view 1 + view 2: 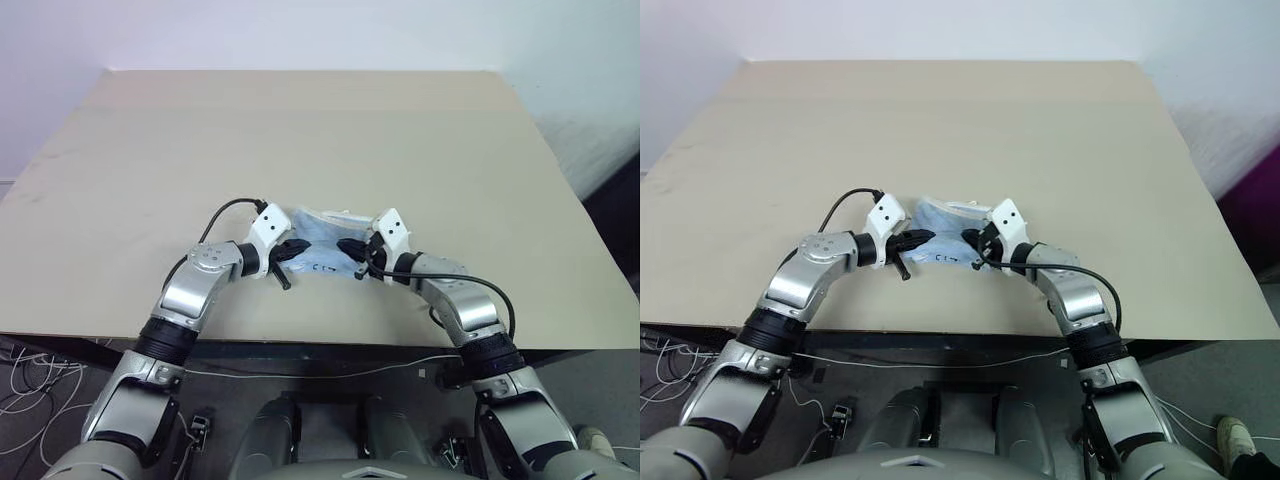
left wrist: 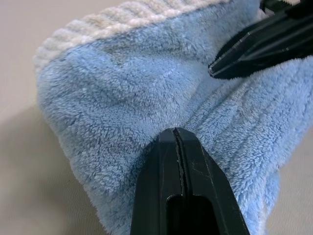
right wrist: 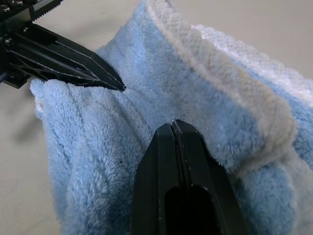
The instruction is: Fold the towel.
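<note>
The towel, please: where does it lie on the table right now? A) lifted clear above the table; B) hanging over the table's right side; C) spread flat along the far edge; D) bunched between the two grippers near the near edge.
D: the towel sits bunched on the table near its near edge, between the left gripper and the right gripper.

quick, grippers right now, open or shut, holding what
left gripper: shut, tips pressed on the towel
right gripper: shut, tips pressed on the towel
</note>
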Tool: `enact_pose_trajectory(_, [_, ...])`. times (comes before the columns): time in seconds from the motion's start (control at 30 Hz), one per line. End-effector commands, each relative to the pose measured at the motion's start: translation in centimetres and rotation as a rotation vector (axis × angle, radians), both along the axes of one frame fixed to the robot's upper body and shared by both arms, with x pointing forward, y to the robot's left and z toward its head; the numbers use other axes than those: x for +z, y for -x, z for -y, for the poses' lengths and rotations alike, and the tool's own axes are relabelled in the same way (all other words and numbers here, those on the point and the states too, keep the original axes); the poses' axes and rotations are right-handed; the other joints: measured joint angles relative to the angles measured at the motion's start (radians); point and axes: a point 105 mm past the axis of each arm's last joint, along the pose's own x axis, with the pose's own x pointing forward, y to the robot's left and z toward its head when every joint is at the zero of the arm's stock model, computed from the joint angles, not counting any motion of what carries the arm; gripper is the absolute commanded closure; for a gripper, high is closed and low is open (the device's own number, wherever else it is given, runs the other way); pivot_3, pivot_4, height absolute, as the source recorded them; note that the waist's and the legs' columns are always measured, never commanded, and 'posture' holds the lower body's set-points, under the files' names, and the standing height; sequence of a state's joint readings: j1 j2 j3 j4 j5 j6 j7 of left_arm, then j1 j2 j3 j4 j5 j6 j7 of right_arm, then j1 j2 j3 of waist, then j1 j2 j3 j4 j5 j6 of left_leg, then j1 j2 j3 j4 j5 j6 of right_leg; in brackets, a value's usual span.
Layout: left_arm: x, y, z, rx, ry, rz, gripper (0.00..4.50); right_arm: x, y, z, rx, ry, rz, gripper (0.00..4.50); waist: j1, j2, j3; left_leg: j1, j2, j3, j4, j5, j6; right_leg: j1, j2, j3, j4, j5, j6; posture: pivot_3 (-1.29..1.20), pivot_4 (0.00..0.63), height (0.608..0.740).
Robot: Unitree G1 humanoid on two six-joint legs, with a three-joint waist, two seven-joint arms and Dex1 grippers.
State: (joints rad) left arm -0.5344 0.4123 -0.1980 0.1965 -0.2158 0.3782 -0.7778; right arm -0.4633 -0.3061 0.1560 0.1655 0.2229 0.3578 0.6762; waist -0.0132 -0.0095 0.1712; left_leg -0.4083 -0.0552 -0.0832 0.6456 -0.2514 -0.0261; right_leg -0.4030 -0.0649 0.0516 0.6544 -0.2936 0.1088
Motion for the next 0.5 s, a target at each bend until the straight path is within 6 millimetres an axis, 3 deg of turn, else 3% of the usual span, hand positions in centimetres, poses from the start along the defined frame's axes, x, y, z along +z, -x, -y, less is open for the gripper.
enact_pose_trajectory(0.03, [2.5,0.0,-0.4,0.006,0.130,0.044,4.48,2.7,0.2,1.1,-0.017,-0.059,0.066,4.50,0.000,0.000,0.000,0.000,0.000,0.000,0.000,0.000,0.000,0.000,0.000,0.000,0.000,0.000,0.000,0.00,0.150,0.740])
enact_pose_trajectory(0.1, [5.7,0.2,-1.2,0.012,0.259,0.097,4.48,5.1,0.5,2.6,-0.034,-0.118,0.094,4.50,0.001,-0.001,0.001,-0.001,0.000,0.000,0.000,0.000,0.000,-0.001,0.000,0.000,0.001,0.000,0.000,0.00,0.150,0.740])
enact_pose_trajectory(0.2, [8.2,0.7,-2.8,0.025,0.331,0.145,4.50,6.7,1.0,4.7,-0.071,-0.173,0.067,3.93,0.000,-0.001,0.001,-0.004,0.000,0.000,0.001,0.000,0.000,-0.004,-0.001,0.000,0.001,0.000,0.000,0.00,0.150,0.740])
enact_pose_trajectory(0.3, [8.4,0.9,-4.6,0.064,0.306,0.166,4.50,6.7,1.7,6.1,-0.093,-0.246,-0.058,2.94,-0.002,0.000,0.001,-0.002,0.001,0.000,0.000,0.000,0.000,-0.003,0.000,0.000,0.001,0.000,0.000,0.00,0.150,0.740])
enact_pose_trajectory(0.37, [7.6,0.7,-6.3,0.116,0.239,0.170,4.50,5.9,2.0,7.1,-0.127,-0.337,-0.211,2.27,-0.004,0.000,0.001,-0.002,0.001,0.000,0.000,0.000,0.000,-0.002,0.000,0.000,0.001,0.000,0.000,0.00,0.150,0.740])
enact_pose_trajectory(0.5, [6.2,0.8,-8.0,0.162,0.151,0.170,4.50,4.3,2.0,7.9,-0.171,-0.510,-0.455,0.86,0.000,0.000,0.001,-0.002,0.001,0.000,0.000,0.000,0.000,-0.002,-0.001,0.001,0.001,0.000,0.000,0.00,0.150,0.740])
